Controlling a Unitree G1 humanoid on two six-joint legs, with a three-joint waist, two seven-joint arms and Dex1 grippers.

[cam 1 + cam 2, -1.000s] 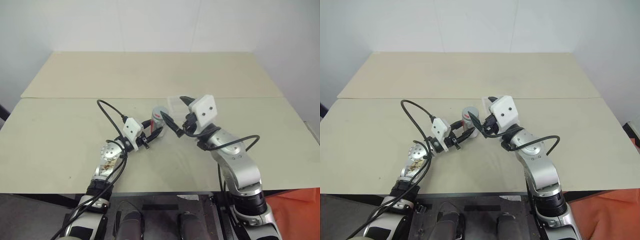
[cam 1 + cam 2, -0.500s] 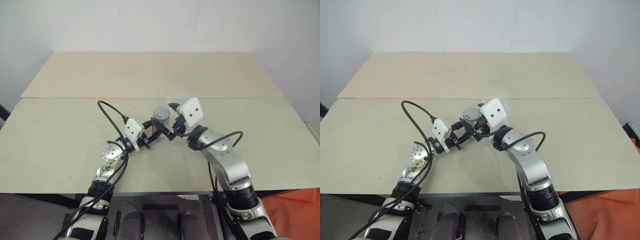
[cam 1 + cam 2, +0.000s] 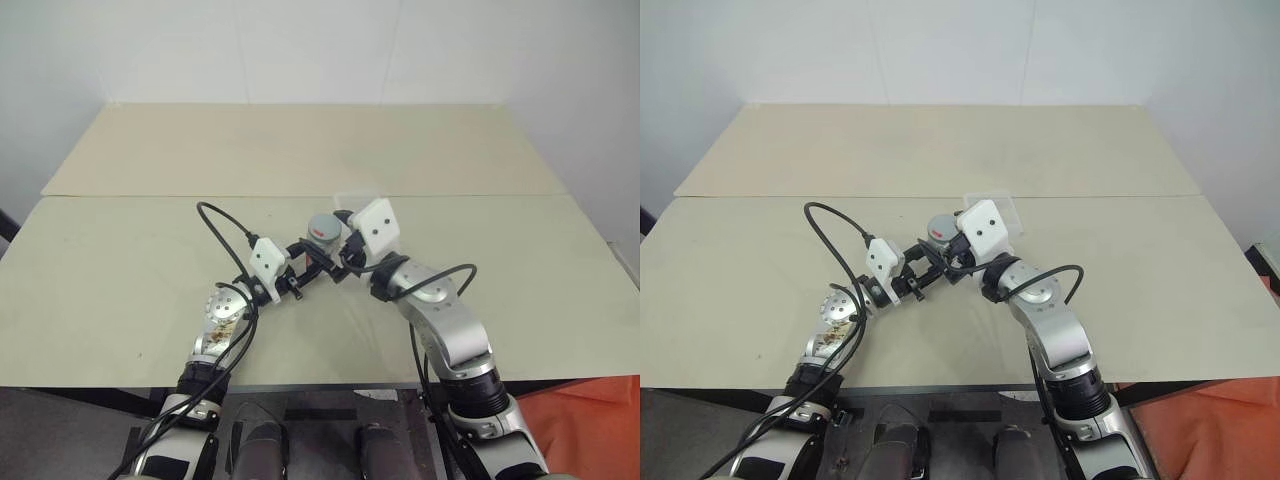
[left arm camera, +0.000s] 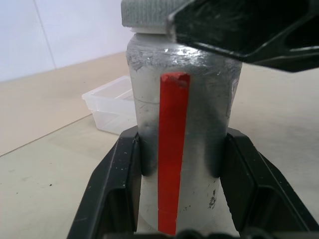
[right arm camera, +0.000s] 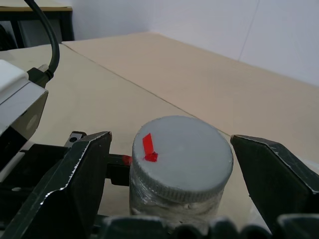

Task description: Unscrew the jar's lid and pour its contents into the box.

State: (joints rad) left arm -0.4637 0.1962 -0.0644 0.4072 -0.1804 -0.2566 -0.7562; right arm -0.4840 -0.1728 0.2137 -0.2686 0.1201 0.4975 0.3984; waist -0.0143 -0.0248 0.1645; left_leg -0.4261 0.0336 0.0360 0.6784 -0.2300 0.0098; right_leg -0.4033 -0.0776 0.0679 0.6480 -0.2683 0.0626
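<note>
Jar clamped upright, lid straddled

The silvery-grey jar (image 4: 179, 144), marked with a red vertical band, stands pinched in the left gripper (image 4: 180, 191) just in front of the clear box (image 4: 110, 103). Its ribbed grey lid (image 5: 182, 159) sits between the right gripper's (image 5: 172, 167) spread fingers, with gaps either side.

Left gripper (image 3: 304, 266) clamping jar (image 3: 320, 244), right gripper (image 3: 337, 256) at lid (image 3: 323, 226), table (image 3: 120, 260)

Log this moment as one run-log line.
left gripper: shut on jar | right gripper: open, straddling lid | lid: on | box: behind jar
</note>
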